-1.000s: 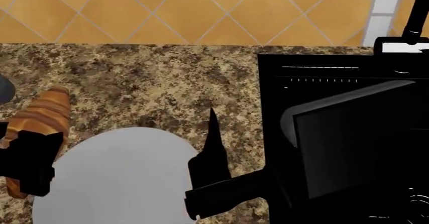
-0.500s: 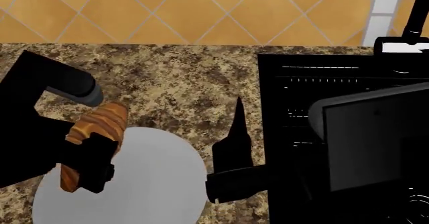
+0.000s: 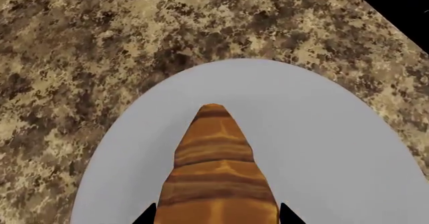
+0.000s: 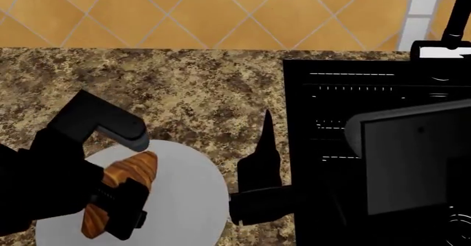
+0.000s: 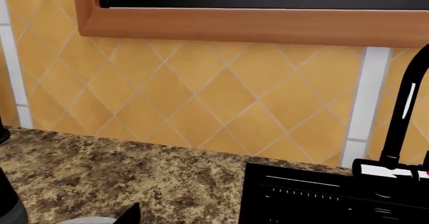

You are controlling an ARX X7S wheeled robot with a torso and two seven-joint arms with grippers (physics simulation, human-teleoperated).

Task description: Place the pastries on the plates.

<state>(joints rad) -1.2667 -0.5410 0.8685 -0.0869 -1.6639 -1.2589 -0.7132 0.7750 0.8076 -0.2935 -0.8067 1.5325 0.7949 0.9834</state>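
Observation:
My left gripper [image 4: 118, 204] is shut on the long golden-brown croissant [image 4: 125, 188] and holds it over the left part of the plain pale grey plate [image 4: 187, 202]. In the left wrist view the croissant [image 3: 214, 158] sticks out between the two dark fingertips, over the plate [image 3: 328, 133]. My right gripper [image 4: 266, 126] is open and empty, hovering beside the plate's right edge; only one fingertip [image 5: 127, 215] shows in the right wrist view. The round cake and the blue-rimmed plate are out of view.
A black sink [image 4: 368, 91] fills the right of the speckled brown counter [image 4: 184, 86], with a black faucet [image 4: 453, 31] behind it. An orange tiled wall [image 4: 220, 14] backs the counter. A wooden frame [image 5: 234, 25] runs above the tiles.
My left gripper has carried the croissant rightward from the counter's left edge to over the grey plate. My right gripper has shifted a little to the right.

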